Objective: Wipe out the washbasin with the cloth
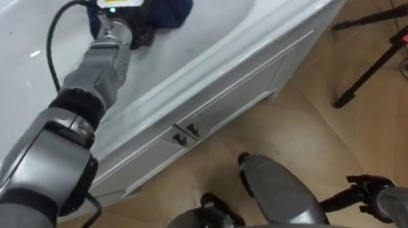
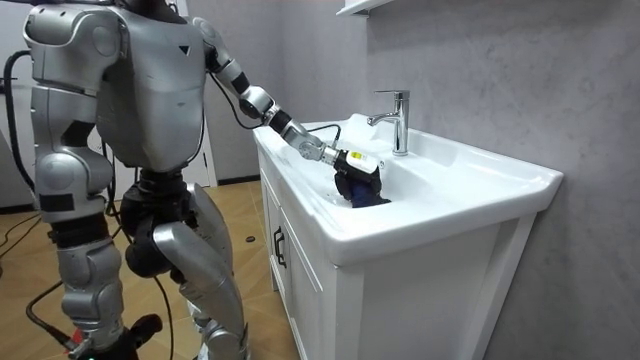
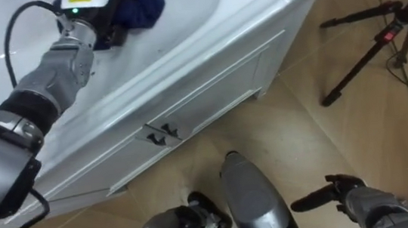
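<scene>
Left hand (image 1: pixel 129 12) on blue cloth (image 1: pixel 175 1) in basin (image 1: pixel 254 10)
Cloth bunched just beyond the hand, likely soft and light: take its thick middle; whether the hand grips it I cannot tell; right hand (image 1: pixel 367 186) relaxed, idle

My arms are silver-grey shells broken by black joint bands, and the left forearm narrows to a ribbed metal wrist. A black cable loops off it. My left hand (image 1: pixel 132 23) is black, its white tag carrying a yellow label beside a small green light. My right hand (image 1: pixel 365 188) is black too.
</scene>
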